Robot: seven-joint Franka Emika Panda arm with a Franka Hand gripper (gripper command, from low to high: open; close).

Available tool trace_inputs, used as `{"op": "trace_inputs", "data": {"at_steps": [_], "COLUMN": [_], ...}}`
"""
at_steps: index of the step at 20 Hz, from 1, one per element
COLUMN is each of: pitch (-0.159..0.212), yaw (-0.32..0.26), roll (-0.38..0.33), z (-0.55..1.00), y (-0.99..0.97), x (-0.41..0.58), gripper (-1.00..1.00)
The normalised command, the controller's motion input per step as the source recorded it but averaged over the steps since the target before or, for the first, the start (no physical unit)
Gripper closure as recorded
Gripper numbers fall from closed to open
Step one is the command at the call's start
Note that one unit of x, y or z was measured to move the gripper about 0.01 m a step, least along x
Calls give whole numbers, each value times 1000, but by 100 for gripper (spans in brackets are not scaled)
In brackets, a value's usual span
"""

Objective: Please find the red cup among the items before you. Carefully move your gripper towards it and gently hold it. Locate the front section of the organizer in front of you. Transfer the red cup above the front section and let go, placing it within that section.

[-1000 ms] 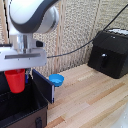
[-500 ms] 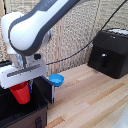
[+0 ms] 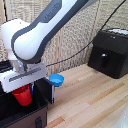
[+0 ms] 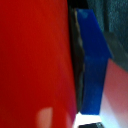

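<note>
I'm holding the small red plastic cup [image 3: 21, 95] in the white block gripper [image 3: 22, 86] over the black soft-sided organizer [image 3: 25, 116] (transfer step); next, release.

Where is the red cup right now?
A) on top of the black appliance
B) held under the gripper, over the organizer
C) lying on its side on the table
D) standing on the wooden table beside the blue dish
B: the red cup hangs just below the gripper, over the open organizer; the wrist view shows red pressed against a blue finger.
</note>
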Motion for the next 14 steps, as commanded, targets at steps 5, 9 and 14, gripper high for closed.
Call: {"op": "trace_inputs", "data": {"at_steps": [5,9,14], "pitch": [-146,-255,-204], "yaw": [-5,9,2], "roll": [1,0,0], "z": [432,438,258], "y": [-148,-260,-125], "x": [277,389,366], "gripper": [-100,-100,-100]}}
